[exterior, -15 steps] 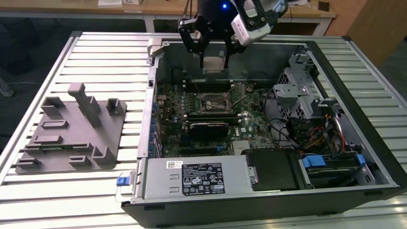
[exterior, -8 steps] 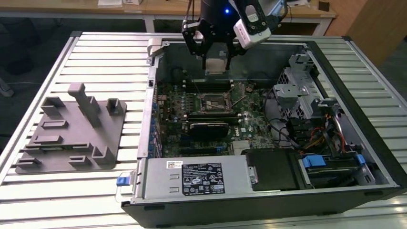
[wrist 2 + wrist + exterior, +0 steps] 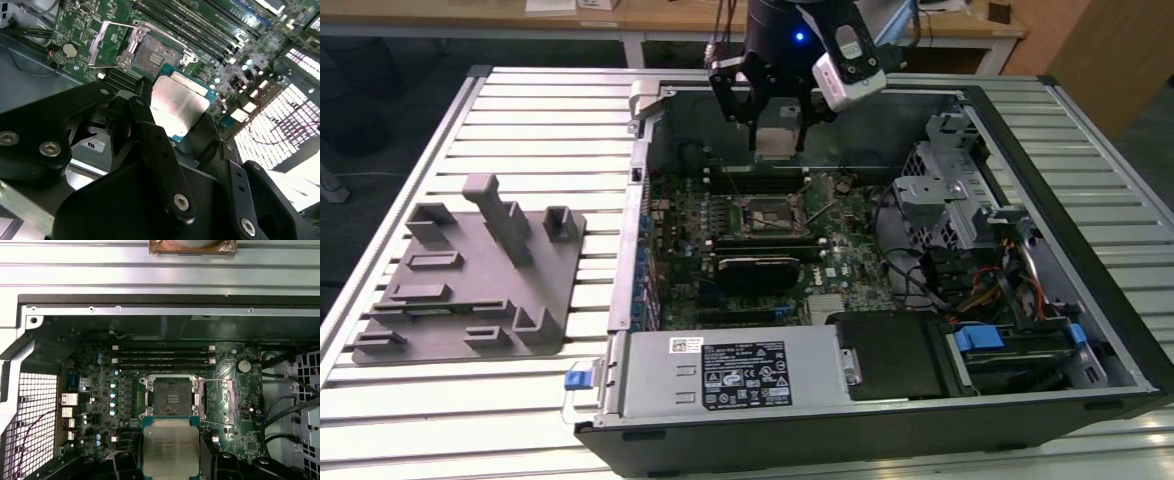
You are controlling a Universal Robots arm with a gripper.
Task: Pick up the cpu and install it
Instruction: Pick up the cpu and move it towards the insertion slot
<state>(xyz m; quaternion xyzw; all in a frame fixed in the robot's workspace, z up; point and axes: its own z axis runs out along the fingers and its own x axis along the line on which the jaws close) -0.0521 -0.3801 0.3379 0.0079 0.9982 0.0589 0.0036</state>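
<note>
The cpu (image 3: 171,447), a flat square chip with a silvery lid and a green edge, hangs in the air above the motherboard, and my gripper (image 3: 171,466) is shut on it from two sides. In the exterior view the gripper (image 3: 774,135) hovers over the back half of the open computer case with the cpu (image 3: 777,140) between its black fingers (image 3: 736,95). The square metal-framed socket (image 3: 172,399) lies open on the board just beyond the chip, with its load plate (image 3: 231,400) swung aside. In the second wrist view the cpu (image 3: 180,107) sits tilted close to the socket (image 3: 150,50).
Memory slots (image 3: 162,354) run beside the socket. A black block (image 3: 754,268) sits on the board nearer the front. The power supply (image 3: 727,370) fills the case's front, a drive cage (image 3: 961,190) stands at the exterior view's right, and a grey fixture (image 3: 467,275) lies on the slatted table.
</note>
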